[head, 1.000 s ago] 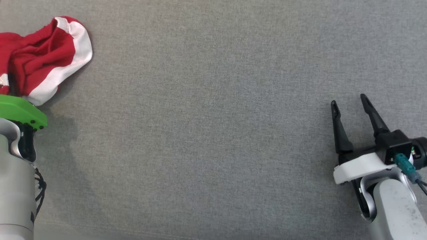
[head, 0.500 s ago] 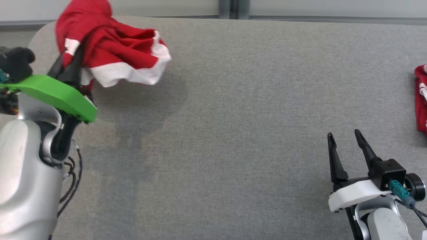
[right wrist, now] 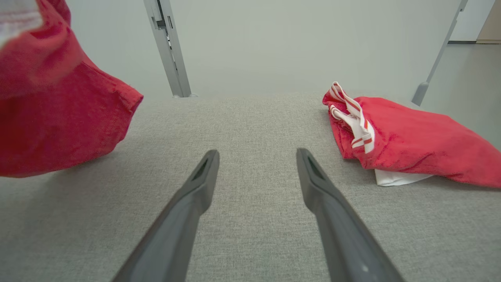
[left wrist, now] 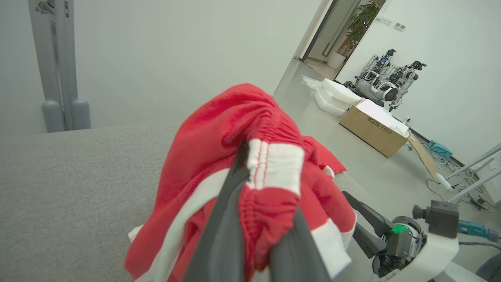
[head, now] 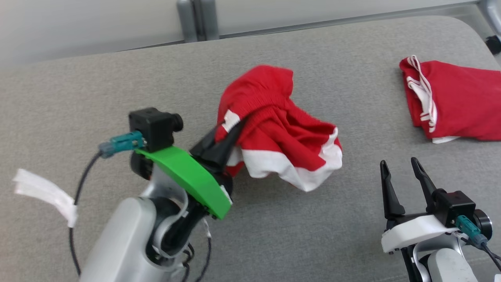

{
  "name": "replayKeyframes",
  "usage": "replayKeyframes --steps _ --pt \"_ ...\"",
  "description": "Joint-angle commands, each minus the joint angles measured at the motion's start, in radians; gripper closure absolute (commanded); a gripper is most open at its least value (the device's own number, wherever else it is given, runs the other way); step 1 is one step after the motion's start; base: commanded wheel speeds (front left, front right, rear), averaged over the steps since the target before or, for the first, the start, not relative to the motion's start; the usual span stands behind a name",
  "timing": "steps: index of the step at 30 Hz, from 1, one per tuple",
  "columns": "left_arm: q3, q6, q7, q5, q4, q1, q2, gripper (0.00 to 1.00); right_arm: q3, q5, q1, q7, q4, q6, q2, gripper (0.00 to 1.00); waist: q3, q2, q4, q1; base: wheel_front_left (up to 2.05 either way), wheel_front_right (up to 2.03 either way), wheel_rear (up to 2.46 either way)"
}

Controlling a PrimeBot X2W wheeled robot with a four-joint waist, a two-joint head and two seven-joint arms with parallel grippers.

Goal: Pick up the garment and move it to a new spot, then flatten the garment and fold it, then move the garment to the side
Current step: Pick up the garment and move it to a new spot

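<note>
The red and white garment [head: 282,129] is pinched at its gathered waistband by the left gripper [head: 235,129] (fingers pressed together on the cloth) and is hung bunched over the middle of the grey table [head: 117,90]. The right gripper [head: 398,162] is seen spread and empty, near a second red garment [head: 458,102]

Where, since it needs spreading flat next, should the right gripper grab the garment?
Probably the white hem of the garment, approached from its right. It hangs loose nearest the open right gripper, far from the waistband that the left gripper pinches.
</note>
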Motion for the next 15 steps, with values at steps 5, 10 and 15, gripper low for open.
replayKeyframes --steps 5,10,15 --pt "-0.047 0.002 -0.008 0.006 0.231 0.045 -0.024 1.0 0.005 0.005 0.009 0.0 0.014 -0.001 0.0 0.0 -0.001 -0.0001 -0.148 0.0 0.0 0.0 0.0" --pt "-0.063 0.005 -0.129 0.087 0.509 0.01 -0.032 1.0 0.022 0.008 0.024 0.0 0.025 -0.001 -0.001 0.0 -0.016 -0.0001 -0.174 0.0 0.0 0.0 0.0" --pt "-0.084 -0.015 -0.295 0.152 0.7 -0.014 -0.053 0.47 0.017 -0.004 0.042 0.0 0.033 -0.001 -0.001 0.0 -0.048 -0.0001 -0.161 0.0 0.0 0.0 0.0"
